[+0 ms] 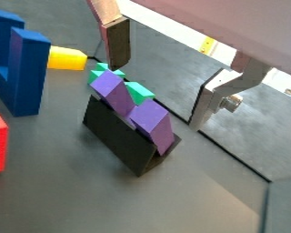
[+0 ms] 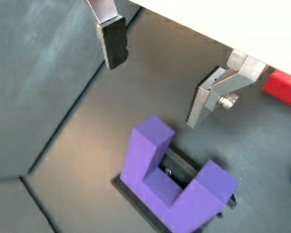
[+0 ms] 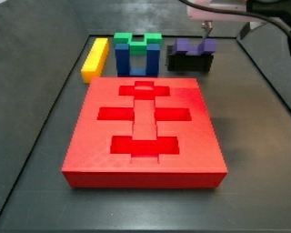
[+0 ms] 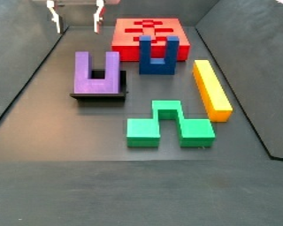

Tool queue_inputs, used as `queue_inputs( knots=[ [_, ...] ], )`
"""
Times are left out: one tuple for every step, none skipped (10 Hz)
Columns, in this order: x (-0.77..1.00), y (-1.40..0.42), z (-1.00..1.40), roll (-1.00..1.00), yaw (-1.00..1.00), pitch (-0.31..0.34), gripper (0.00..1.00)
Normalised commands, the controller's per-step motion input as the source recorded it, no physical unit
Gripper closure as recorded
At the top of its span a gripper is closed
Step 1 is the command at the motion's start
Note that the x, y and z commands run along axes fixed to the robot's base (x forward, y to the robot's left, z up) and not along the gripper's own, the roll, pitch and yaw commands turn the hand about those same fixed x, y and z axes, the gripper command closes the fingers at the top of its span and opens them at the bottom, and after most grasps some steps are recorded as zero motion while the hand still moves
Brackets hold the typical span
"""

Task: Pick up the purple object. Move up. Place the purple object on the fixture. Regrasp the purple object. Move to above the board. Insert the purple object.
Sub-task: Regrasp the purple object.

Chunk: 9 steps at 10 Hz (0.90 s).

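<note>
The purple object (image 4: 96,72) is a U-shaped block that rests on the black fixture (image 4: 105,96), prongs pointing toward the board. It also shows in both wrist views (image 1: 134,107) (image 2: 173,177) and in a side view (image 3: 192,45) on the fixture (image 3: 191,63). My gripper (image 4: 77,19) is open and empty and hangs above and a little beyond the purple object, not touching it. It shows the same way in both wrist views (image 1: 169,71) (image 2: 160,68) and in a side view (image 3: 206,32). The red board (image 3: 145,136) (image 4: 150,31) lies flat with its slots empty.
A blue U-shaped block (image 4: 159,55) stands between the fixture and the board. A yellow bar (image 4: 211,88) and a green block (image 4: 168,124) lie on the dark floor. Raised tray walls (image 4: 26,79) run along the sides.
</note>
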Motion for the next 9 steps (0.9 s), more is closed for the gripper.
queue_inputs(
  knots=[
    [0.55,0.14,-0.24,0.23,0.52,0.074,0.00],
    [0.56,0.13,-0.13,0.20,0.51,0.074,0.00],
    [0.73,0.07,-0.02,0.27,0.35,0.140,0.00],
    [0.66,0.00,-0.04,0.41,0.08,0.163,0.00],
    [0.67,0.00,-0.06,0.45,0.00,0.197,0.00],
    [0.73,0.00,-0.08,0.47,-0.08,0.177,0.00],
    [0.78,0.00,-0.08,0.39,-0.12,0.160,0.00],
    [0.75,0.00,-0.11,0.19,-0.09,0.083,0.00],
    [0.62,0.00,-0.16,0.24,0.00,0.066,0.00]
  ],
)
